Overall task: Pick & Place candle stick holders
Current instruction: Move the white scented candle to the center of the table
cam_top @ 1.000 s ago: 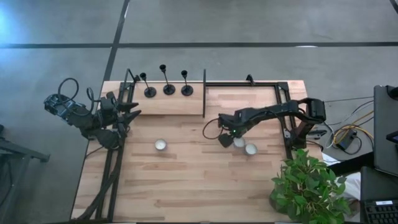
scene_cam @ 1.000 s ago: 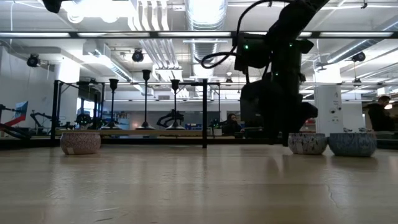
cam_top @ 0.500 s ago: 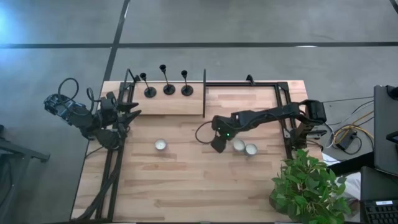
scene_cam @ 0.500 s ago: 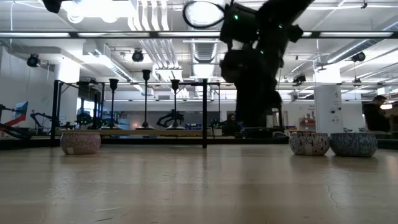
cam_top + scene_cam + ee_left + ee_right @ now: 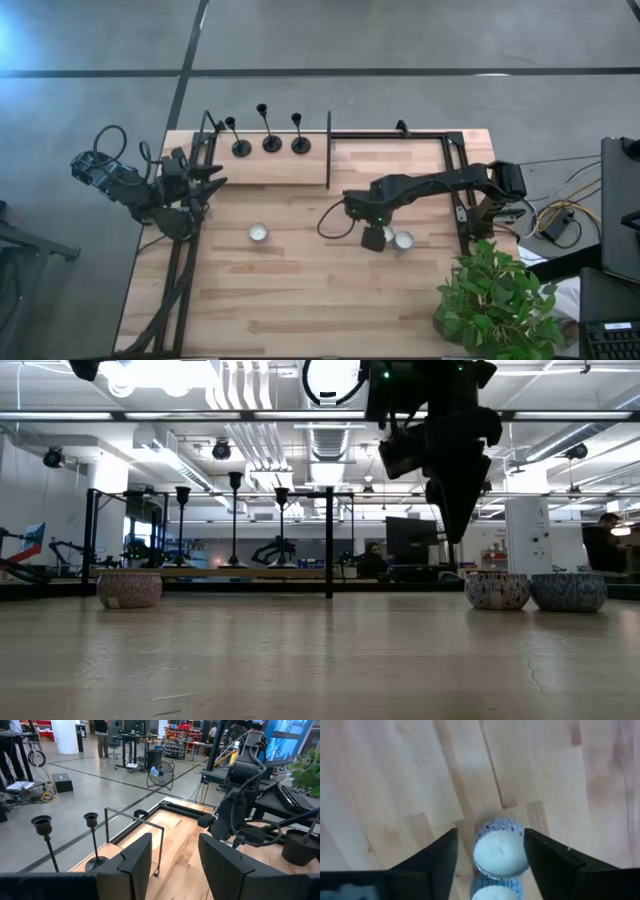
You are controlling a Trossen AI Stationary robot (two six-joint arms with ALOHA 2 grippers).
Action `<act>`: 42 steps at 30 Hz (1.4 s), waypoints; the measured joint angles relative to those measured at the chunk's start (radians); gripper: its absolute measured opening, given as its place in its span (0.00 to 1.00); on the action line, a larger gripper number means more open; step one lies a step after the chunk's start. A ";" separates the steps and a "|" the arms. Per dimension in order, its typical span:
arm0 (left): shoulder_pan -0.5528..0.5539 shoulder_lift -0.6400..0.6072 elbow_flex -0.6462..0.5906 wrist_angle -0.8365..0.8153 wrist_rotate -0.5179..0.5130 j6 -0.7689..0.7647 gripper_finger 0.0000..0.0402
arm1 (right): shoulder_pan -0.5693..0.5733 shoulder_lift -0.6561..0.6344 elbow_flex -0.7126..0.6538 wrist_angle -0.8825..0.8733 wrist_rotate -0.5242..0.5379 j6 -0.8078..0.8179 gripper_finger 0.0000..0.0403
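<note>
Three black candle stick holders [image 5: 271,143] stand on their round bases in a row at the table's far left. They also show in the low view [image 5: 235,520], and two show in the left wrist view [image 5: 91,820]. My right gripper [image 5: 372,238] is open and empty. It hangs fingers-down above a tealight [image 5: 500,851] and is raised clear of the table in the low view [image 5: 453,530]. My left gripper [image 5: 172,860] is open and empty and waits at the table's left edge [image 5: 205,185].
Three white tealights sit on the wooden table, one at mid-left [image 5: 258,233] and two close together at mid-right [image 5: 403,240]. A thin black frame [image 5: 329,150] stands upright right of the holders. A potted plant [image 5: 495,295] stands at the near right corner.
My right gripper has risen from table height beside the two right tealights. It swung briefly toward the left, then went back toward the right and near edge. It now hangs above the tealights, pointing down.
</note>
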 joint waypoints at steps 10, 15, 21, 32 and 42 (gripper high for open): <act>0.000 0.000 0.000 0.000 -0.001 0.012 0.42 | 0.001 0.000 -0.078 -0.001 0.001 0.027 0.92; 0.000 0.000 0.000 0.000 -0.001 0.012 0.42 | 0.001 0.000 -0.116 0.000 0.025 0.030 0.95; 0.000 0.000 0.000 0.000 -0.001 0.012 0.42 | 0.001 0.000 -0.169 0.013 0.028 0.056 0.95; 0.000 0.000 0.000 0.000 -0.002 0.013 0.42 | 0.001 0.000 -0.264 0.169 0.026 0.094 0.95; 0.000 0.000 0.000 0.000 -0.002 0.013 0.42 | 0.001 0.000 -0.286 0.182 0.017 0.094 0.90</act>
